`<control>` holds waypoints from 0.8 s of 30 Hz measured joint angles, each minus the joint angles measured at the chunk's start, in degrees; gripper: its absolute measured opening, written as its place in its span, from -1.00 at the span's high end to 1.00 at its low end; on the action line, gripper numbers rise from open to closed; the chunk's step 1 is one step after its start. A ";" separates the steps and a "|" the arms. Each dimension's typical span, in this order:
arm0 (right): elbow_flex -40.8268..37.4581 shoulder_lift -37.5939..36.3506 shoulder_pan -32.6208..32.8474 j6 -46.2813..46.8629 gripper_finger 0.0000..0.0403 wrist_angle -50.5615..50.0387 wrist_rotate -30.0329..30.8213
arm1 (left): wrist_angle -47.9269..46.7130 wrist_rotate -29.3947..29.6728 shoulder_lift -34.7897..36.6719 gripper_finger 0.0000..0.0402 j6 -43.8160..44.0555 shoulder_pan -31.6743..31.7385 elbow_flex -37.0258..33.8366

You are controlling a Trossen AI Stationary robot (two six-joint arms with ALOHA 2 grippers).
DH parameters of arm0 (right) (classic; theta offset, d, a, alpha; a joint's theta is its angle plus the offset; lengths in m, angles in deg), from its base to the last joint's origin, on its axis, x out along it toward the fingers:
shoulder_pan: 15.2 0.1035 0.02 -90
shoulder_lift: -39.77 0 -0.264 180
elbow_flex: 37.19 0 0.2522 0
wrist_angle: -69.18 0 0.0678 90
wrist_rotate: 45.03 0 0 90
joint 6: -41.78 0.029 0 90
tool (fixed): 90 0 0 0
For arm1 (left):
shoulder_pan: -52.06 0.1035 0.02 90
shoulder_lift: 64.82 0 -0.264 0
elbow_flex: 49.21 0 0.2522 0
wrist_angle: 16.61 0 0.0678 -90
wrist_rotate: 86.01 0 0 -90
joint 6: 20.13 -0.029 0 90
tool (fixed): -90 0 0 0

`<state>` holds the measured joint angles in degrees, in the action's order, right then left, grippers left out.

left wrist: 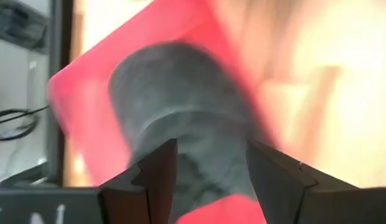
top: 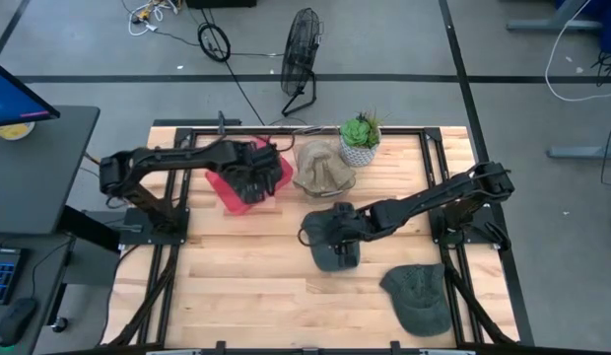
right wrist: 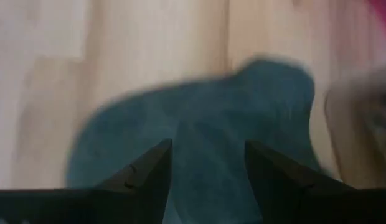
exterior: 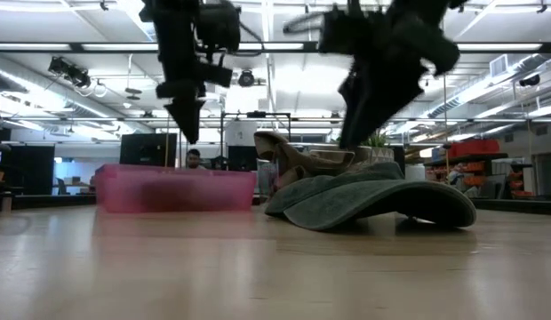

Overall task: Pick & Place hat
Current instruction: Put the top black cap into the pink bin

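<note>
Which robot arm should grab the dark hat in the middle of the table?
Probably the right. The right gripper hangs open directly above the dark hat mid-table, while the left gripper is over the pink bin, where a gray hat already lies.

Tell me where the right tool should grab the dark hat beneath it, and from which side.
Take the dark hat by its raised crown, from straight above. It lies flat with the brim spread on the table, so the edges offer little to pinch. The right tool, open, hovers over it.
</note>
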<state>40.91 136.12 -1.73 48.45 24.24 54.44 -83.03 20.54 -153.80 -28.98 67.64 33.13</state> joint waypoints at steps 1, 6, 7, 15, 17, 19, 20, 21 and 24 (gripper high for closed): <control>-0.75 0.01 -0.28 1.14 -0.02 -0.40 0.02 | 0.51 -0.64 0.28 0.04 1.35 -0.84 0.00; -2.90 0.01 -1.72 3.97 -0.02 -0.52 -0.89 | 4.02 -3.81 0.10 0.04 3.43 -4.50 0.00; -3.35 0.01 -1.98 3.51 -0.02 -0.46 -1.66 | 5.09 -4.23 -0.14 0.04 3.44 -5.26 0.00; -6.54 0.01 -3.29 3.92 -0.01 2.16 -6.45 | 11.92 -4.43 -0.23 0.04 4.26 -9.79 0.00; -7.44 0.01 -3.32 3.89 0.01 3.65 -9.25 | 12.02 -4.43 -0.23 0.04 5.42 -10.62 0.00; -8.12 0.01 -3.32 3.55 0.07 4.07 -10.68 | 12.04 -4.42 -0.23 0.04 6.68 -11.36 0.00; -8.46 0.00 -3.32 3.18 0.11 4.08 -10.81 | 12.03 -4.44 -0.23 0.04 7.06 -11.68 0.00; -8.79 0.00 -3.32 2.32 0.16 4.04 -10.86 | 12.03 -4.45 -0.23 0.04 7.44 -11.96 0.00; -9.58 0.01 -3.32 -0.67 0.42 3.88 -10.91 | 12.02 -4.43 -0.23 0.04 7.93 -12.66 0.00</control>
<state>31.33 136.13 -5.05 47.78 28.13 43.54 -71.01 16.11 -154.03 -21.04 54.98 33.13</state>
